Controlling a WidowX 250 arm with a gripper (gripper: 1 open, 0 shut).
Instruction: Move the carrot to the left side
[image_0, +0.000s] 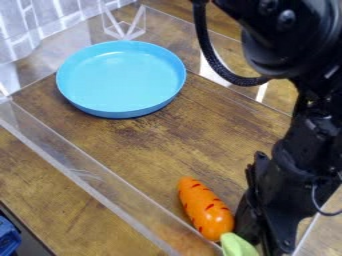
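Gripper down at carrot's leafy end, bottom right of tabletop.

Camera view: black arm drops in from top right; gripper (263, 232) low at frame's bottom edge, jaws together w/ carrot's green top right at the tips — can't tell if it's actually pinched. Carrot (206, 208) lies on wood table (147, 150), orange body angled up-left. Blue plate (120, 78) well apart, upper left. Clear plastic wall (80, 170) runs diagonally just beside carrot.
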